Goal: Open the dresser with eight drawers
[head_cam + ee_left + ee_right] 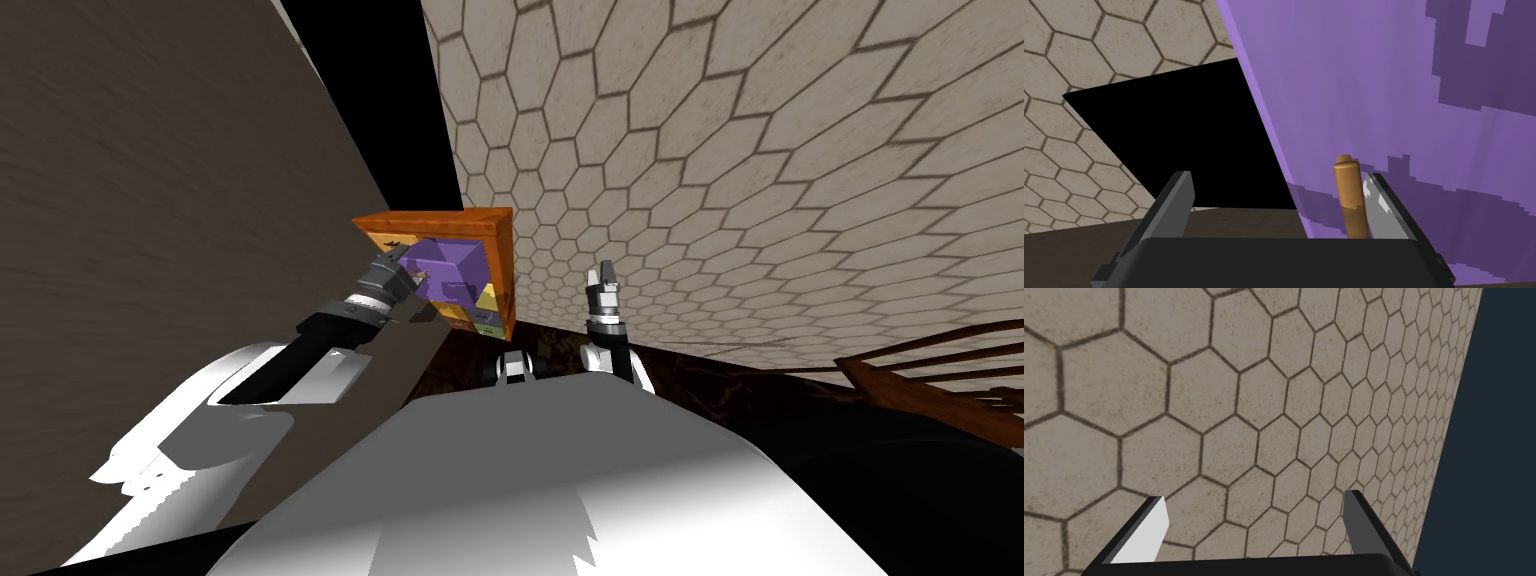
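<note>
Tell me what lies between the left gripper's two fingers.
The left wrist view shows a brown cylindrical handle on the purple drawer front between the left gripper's open fingers, close beside one.

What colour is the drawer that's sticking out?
Purple. The drawer shows best in the left wrist view.

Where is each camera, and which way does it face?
Head view: on the head, looking down at the dresser and its pulled-out purple drawer; shows both arms, left gripper at the drawer, right gripper raised.
Left wrist view: on the left hand, facing the drawer front and its brown handle; its open fingers show.
Right wrist view: on the right hand, facing the tiled wall; its open fingers show.
Shared: head and left wrist both show the purple drawer.
</note>
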Controlling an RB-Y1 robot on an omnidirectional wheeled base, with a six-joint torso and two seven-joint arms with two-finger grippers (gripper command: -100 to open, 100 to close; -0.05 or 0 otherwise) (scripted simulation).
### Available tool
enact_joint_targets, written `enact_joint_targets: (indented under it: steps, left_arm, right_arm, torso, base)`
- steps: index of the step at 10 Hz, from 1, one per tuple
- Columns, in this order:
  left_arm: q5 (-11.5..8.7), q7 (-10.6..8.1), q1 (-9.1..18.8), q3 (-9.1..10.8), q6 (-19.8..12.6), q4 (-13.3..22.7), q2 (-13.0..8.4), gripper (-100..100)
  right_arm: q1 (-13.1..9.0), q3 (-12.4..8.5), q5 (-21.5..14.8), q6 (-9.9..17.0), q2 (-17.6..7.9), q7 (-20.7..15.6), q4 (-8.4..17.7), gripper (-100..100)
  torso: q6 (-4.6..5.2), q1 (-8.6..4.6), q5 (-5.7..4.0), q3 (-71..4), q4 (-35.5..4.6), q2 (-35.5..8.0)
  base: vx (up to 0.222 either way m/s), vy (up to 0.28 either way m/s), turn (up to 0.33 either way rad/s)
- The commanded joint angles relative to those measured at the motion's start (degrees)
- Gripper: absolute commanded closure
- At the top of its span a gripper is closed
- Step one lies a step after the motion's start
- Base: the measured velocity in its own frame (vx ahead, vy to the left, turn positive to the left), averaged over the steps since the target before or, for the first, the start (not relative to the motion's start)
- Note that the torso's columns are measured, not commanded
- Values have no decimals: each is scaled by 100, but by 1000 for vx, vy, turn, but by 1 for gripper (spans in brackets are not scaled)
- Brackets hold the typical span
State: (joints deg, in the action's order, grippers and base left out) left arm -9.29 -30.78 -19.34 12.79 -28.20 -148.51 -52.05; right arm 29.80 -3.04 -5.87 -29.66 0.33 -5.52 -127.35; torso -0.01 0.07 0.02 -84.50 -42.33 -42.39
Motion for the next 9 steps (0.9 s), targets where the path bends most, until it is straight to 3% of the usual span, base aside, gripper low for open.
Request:
enact_joint_targets:
  steps: [1, 2, 3, 4, 9]
  left_arm:
    - [-122, -316, 30, 246, -144, -93, -313, -100]
    - [-168, -432, 41, 339, -206, -134, -432, -100]
    - [-161, -350, -46, 232, -146, -94, -352, -100]
    - [-171, -379, -54, 233, -166, -96, -364, 0]
    - [-179, -379, -82, 204, -189, -73, -362, 0]
  right_arm:
    - [0, 0, 0, 0, 0, 0, 0, 0]
    - [0, 0, 0, 0, 0, 0, 0, 0]
    - [0, 0, 0, 0, 0, 0, 0, 0]
    - [-1, 0, 0, 0, 0, 0, 0, 0]
    - [-1, 0, 0, 0, 0, 0, 0, 0]
  torso:
    - [-6, 3, -4, 6, -13, -13]
    - [-11, 2, -12, 7, -28, -21]
    - [-14, -1, -21, 9, -42, -29]
    - [-9, -6, -15, 12, -30, -27]
    - [2, -13, -6, -4, -1, 5]
  base:
    - [-1, -12, 8]
    - [-2, -14, 9]
    - [4, -7, -3]
    - [0, 0, 0]
    - [0, 0, 0]
